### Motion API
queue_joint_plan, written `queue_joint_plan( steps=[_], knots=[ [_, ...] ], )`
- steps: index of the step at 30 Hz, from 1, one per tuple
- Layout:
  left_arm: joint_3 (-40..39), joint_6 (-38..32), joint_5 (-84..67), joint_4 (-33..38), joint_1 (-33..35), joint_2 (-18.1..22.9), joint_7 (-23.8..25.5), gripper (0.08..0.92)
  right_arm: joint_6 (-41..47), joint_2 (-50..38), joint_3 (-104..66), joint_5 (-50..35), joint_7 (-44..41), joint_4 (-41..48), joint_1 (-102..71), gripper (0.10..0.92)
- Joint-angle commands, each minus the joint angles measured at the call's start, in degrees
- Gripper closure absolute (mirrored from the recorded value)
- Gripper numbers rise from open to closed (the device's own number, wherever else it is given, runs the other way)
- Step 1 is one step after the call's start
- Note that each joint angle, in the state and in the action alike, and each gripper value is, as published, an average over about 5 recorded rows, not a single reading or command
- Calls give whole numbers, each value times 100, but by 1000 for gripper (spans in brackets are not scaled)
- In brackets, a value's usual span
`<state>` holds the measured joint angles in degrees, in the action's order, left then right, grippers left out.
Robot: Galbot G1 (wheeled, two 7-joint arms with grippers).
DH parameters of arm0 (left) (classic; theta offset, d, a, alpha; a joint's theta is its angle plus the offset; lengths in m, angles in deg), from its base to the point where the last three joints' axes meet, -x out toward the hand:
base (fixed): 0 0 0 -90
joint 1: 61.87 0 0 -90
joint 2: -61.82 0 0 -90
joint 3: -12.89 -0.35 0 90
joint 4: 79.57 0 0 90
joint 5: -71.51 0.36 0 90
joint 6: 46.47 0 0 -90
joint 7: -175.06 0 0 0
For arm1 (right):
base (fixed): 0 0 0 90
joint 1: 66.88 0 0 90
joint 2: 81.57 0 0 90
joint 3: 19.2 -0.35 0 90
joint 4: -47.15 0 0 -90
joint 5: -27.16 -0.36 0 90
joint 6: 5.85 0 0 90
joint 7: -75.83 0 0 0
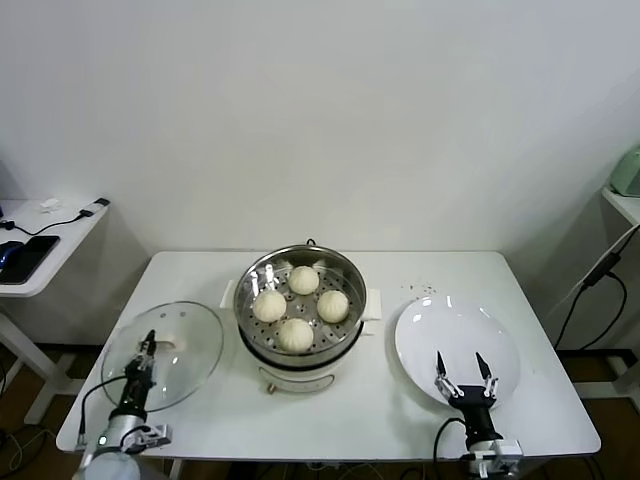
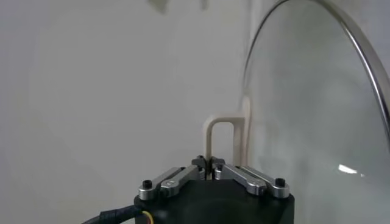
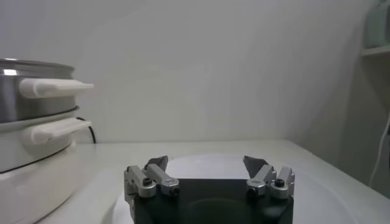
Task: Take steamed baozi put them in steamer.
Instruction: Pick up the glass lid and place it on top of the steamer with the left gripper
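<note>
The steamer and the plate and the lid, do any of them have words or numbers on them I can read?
None: no word, number or sign shows in any view.
The steamer, its four steamed baozi, the white plate and the glass lid are all plain.
The specks on the table are not writing.

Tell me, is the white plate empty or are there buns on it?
Empty. The plate is bare, and all four buns sit inside the steamer.
</note>
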<state>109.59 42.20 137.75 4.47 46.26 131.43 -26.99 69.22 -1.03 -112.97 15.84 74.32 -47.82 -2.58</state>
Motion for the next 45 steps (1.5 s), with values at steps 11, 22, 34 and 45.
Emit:
queue_joint_plan(
  steps=[11,22,34,45],
  knots=[
    [127,2268,-1597,3608,320,-1164,2427,866,170,29,-11,275,83,-161,-206,203],
    [-2459,3639,346,4247,-595,-577,3166,866,-29,42,0,316,66,-182,-291,203],
    [-4129,4224,1452,3335,-1546,636,3556,866,-200,-1,-23,206,101,-80,-318,203],
    [-4498,4329,1891,2524,-1886,1278,3568,866,-352,-55,-96,89,127,3,-359,203]
  ],
)
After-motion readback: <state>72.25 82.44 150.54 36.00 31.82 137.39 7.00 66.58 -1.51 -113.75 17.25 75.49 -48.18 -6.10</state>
